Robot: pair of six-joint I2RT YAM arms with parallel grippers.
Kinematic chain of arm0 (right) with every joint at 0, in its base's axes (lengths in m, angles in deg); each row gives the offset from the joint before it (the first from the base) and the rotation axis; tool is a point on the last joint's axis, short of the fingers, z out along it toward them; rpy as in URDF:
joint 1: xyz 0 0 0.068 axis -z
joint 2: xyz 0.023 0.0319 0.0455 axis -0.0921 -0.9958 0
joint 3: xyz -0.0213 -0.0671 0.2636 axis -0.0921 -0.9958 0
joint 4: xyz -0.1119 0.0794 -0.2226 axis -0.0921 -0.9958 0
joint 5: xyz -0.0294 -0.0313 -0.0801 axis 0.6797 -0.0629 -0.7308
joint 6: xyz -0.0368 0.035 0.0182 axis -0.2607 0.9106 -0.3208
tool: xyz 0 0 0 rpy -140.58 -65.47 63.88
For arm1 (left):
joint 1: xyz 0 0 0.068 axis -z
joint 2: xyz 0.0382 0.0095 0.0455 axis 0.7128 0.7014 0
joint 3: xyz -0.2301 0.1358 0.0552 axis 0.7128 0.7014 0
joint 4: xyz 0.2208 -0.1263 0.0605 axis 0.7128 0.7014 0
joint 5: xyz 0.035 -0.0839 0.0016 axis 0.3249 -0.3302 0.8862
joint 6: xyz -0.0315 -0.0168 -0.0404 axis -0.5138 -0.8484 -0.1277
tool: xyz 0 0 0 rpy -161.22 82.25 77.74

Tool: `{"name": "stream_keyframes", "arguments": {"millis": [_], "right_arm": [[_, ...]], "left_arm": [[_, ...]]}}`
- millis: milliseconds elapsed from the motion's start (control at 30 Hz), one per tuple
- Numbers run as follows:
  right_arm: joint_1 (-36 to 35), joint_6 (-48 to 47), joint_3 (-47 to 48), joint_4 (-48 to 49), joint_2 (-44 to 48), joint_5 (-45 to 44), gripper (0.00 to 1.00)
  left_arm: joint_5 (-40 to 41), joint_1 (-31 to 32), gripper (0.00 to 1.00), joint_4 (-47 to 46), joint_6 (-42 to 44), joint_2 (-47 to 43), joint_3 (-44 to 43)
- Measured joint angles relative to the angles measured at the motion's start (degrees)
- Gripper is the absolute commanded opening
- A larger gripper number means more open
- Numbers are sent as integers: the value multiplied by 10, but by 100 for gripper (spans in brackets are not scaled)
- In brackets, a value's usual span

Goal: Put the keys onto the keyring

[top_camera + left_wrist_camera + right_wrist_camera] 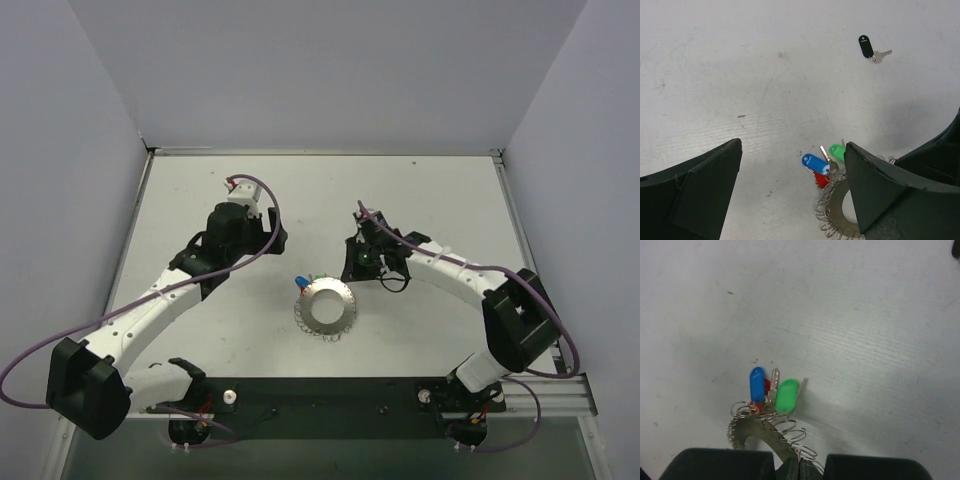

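- Keyring (326, 307), a large silver ring with a coiled, spring-like rim, is over the white desk (440, 200), midway between the two arms.
- Blue key (756, 384), red key (822, 180) and green key (786, 396) cluster at the ring's far rim, on the left arm's side. They touch its coils; whether they are threaded on cannot be told.
- Black key (866, 46) lies alone on the desk, well apart from the ring.
- Right pincer (799, 466) is pressed together right at the ring's coiled edge; whether it pinches a coil cannot be told.
- Left pincer (792, 145) is spread wide above the desk. The coloured keys show in its gap, and its right finger (880, 190) hides part of the ring.
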Motion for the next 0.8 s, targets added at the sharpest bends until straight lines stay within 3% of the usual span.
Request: {"name": "stream_keyframes", "arguments": {"millis": [333,800], "right_arm": [[-7,-141,50,-10,138,49,0],[-5,-289,27,-12,264,219,0]], "left_arm": [[-80,0,91,-34,11,-53,15],[-363,1,88,-179,35,-119,51]]}}
